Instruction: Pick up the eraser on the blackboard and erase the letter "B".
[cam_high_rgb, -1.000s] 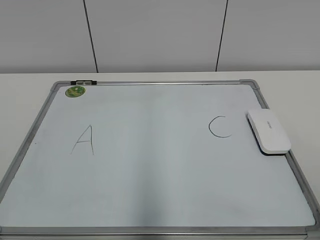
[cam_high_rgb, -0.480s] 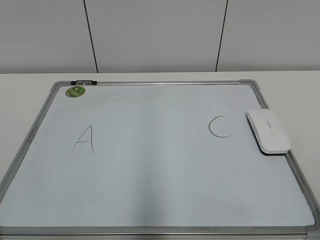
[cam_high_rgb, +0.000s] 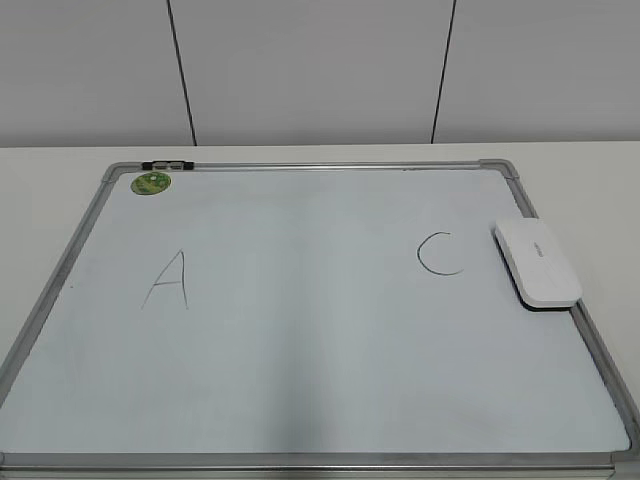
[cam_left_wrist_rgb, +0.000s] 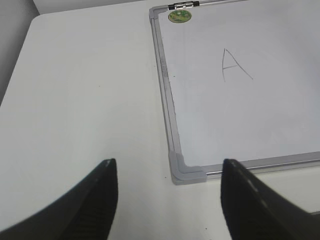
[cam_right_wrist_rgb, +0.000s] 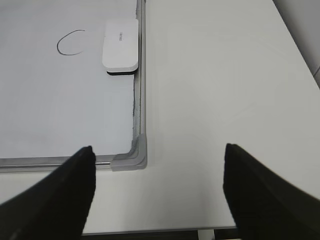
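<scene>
White table (cam_high_rgb: 300, 153) bears the blackboard (cam_high_rgb: 300, 340) before grey wall panels (cam_high_rgb: 310, 70).

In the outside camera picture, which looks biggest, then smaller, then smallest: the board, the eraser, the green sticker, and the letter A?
1. Board, by far the biggest.
2. Eraser.
3. Letter A, nearly as long as the eraser but thin, so that pair is close.
4. Green sticker, smallest, though it lies farther back.

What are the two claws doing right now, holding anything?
Left gripper: open, holding nothing, above the table by the blackboard's corner.
Right gripper: open, holding nothing; the eraser lies untouched.
</scene>
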